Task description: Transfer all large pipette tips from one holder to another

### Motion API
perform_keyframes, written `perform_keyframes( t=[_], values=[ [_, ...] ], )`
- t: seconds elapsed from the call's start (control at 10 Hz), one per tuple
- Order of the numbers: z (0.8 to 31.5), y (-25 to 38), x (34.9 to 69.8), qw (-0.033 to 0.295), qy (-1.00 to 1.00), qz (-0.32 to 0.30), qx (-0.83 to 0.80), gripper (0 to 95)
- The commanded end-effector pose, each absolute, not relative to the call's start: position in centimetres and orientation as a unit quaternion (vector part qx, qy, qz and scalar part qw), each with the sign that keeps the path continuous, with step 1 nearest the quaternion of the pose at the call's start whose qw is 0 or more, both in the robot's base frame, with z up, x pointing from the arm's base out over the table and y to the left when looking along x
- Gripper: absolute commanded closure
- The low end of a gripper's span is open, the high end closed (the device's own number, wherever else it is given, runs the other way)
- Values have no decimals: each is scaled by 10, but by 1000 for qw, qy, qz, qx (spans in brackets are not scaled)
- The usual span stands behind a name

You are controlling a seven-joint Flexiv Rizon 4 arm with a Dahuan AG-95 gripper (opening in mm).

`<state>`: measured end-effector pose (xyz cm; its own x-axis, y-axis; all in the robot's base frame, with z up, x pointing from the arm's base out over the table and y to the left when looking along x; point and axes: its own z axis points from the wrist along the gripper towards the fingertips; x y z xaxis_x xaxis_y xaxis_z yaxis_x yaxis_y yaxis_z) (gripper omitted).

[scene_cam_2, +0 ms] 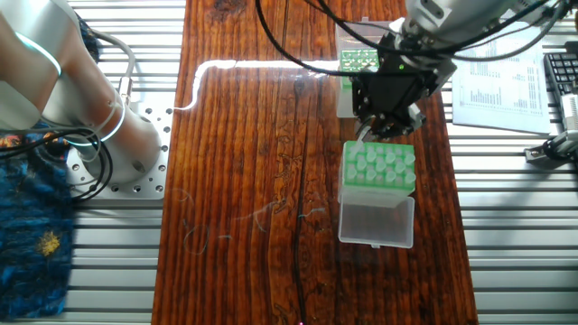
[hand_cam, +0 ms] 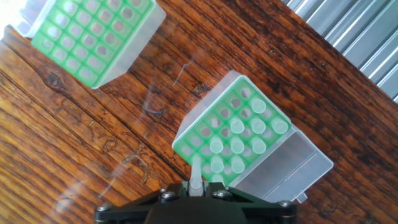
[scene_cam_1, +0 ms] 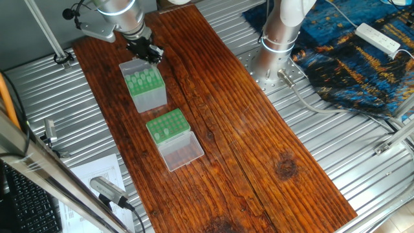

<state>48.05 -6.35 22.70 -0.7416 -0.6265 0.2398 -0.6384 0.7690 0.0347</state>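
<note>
Jaws of the gripper (hand_cam: 194, 186) pinched on one large pipette tip (hand_cam: 196, 171), pointing away from the hand and, in the hand view, lying over the near corner of the green rack (hand_cam: 181, 144) atop a tall clear box. Cannot tell how high above the plate. About ten seated tips (hand_cam: 236, 146) already clustered in that rack towards its clear lid (hand_cam: 292, 168), which is hinged open. Similar clear box (scene_cam_1: 150, 100) just beside, apart from the rack. Judged as the carry-and-insert step, with the task partly done. Main risk: missing the hole, since a tip held slightly askew would land on the green plate between holes, then bend, skid or pop out of the grip. Also possible: brushing a neighbouring seated tip on the way down and tilting it. Pressing off-centre near the corner could shove or tip the light rack on the smooth wood. Letting go too high would likely leave the tip leaning instead of seated
</note>
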Motion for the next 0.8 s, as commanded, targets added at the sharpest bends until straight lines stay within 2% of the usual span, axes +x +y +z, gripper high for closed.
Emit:
perform_keyframes(
  t=[0.1,0.8],
  values=[
    [231,-61,480,122,-931,27,342,950],
    [248,-58,479,130,-925,34,355,950]
  ],
)
